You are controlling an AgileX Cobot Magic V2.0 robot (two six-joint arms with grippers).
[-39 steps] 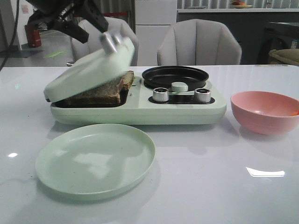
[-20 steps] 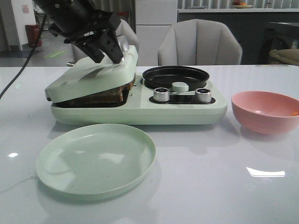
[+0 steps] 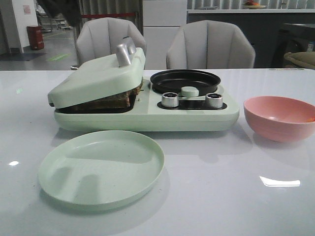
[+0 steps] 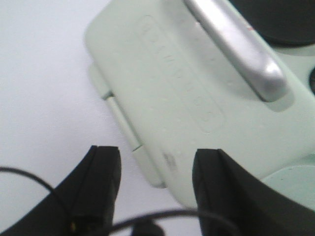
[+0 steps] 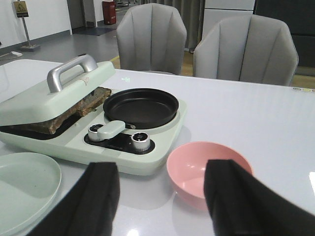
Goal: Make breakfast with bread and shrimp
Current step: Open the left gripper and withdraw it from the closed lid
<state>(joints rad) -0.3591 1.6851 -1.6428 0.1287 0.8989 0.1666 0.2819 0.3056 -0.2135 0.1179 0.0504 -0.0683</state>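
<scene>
Left gripper (image 4: 155, 189) spread wide, gripping nothing, hanging above the hinge-side corner of the pale green lid (image 4: 197, 113), clear of its silver handle (image 4: 236, 46); right gripper (image 5: 160, 201) likewise spread and empty, high over the white table (image 3: 221, 196) near the pink bowl (image 5: 209, 169); bread (image 3: 110, 101) pressed under the lowered lid of the breakfast maker (image 3: 147, 118), dark crust poking out toward the black frying pan (image 3: 184, 81); two silver knobs (image 3: 170, 100) just in front of that pan; empty green plate (image 3: 101, 167) in front; shrimp hard to make out.

The lid (image 3: 96, 76) hides most of the bread (image 3: 110, 102); only its crust edge shows.
</scene>
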